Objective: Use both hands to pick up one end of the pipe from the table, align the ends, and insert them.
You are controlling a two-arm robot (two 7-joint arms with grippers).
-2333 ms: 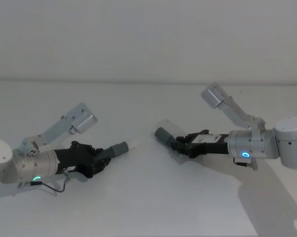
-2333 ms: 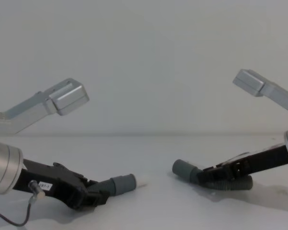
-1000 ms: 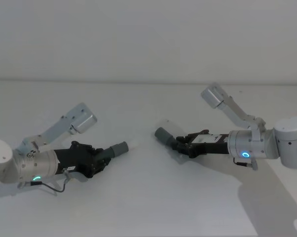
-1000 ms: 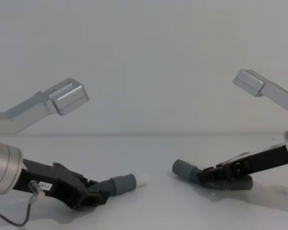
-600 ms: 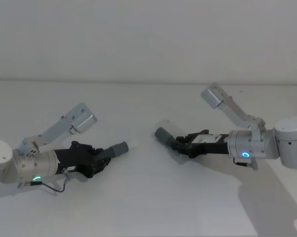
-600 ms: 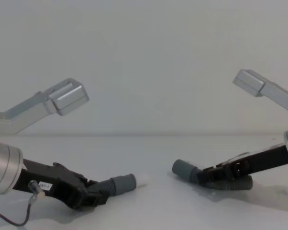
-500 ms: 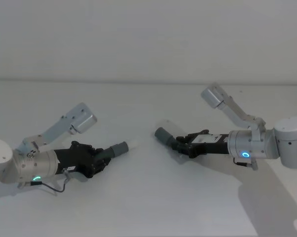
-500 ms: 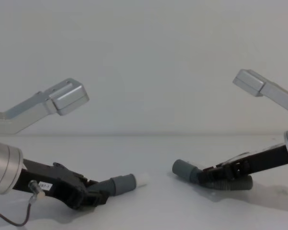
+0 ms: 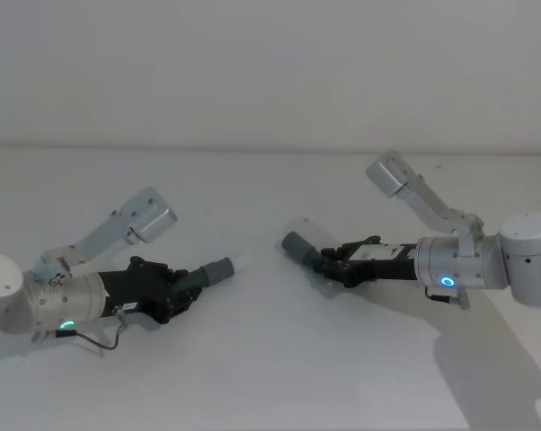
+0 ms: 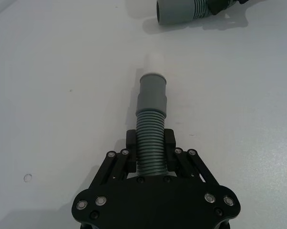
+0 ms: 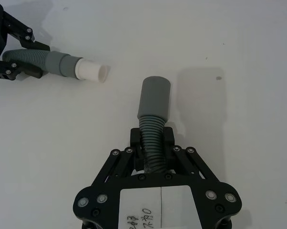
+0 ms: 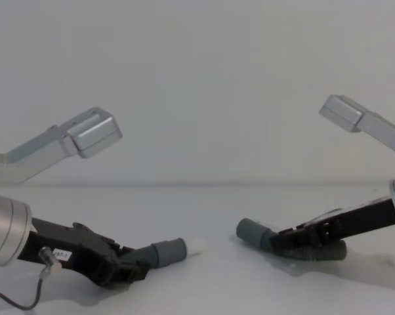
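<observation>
Since the left gripper (image 9: 188, 288) and right gripper (image 9: 331, 261) each clamp a hose piece (image 10: 150, 138), the white-tipped cuff (image 9: 218, 269) should squarely face the plain cuff (image 9: 295, 243) before pushing.

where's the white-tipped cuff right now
Head view, left of centre: the white-tipped cuff juts from the left pincer, facing the plain cuff ahead of the right pincer.

A plain pale grey wall (image 9: 270, 63) is recorded across the background of the head and chest views, ending below in a straight horizontal line.
</observation>
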